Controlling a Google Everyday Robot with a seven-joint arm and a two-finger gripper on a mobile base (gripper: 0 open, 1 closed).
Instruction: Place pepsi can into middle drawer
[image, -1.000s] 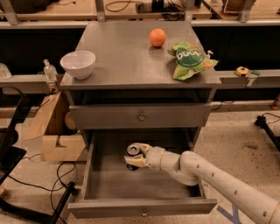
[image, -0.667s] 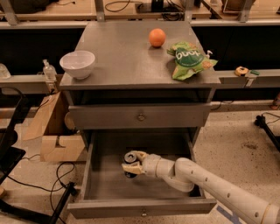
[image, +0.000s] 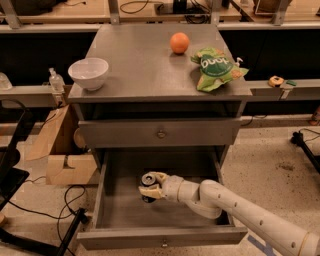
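Now that the arm has dipped over the last second, the end effector (image: 151, 185) sits lower and a touch nearer the front of the middle drawer (image: 125, 239) than it did, well down inside the open tray. The pepsi can (image: 148, 179) is being let go by its two pale fingers, one on each side, top up. From where I stand its base looks at or almost at the drawer floor, though I can't tell whether it touches. So the carry looks all but done. What's left, I'd judge, is opening fully and drawing the arm out without knocking the can over. Just above the end effector is the shut upper drawer (image: 160, 132). Higher still, on the bench (image: 140, 60), sit a white bowl (image: 88, 73) up to its left and an orange (image: 179, 42) and a green bag (image: 216, 67) up to its right.
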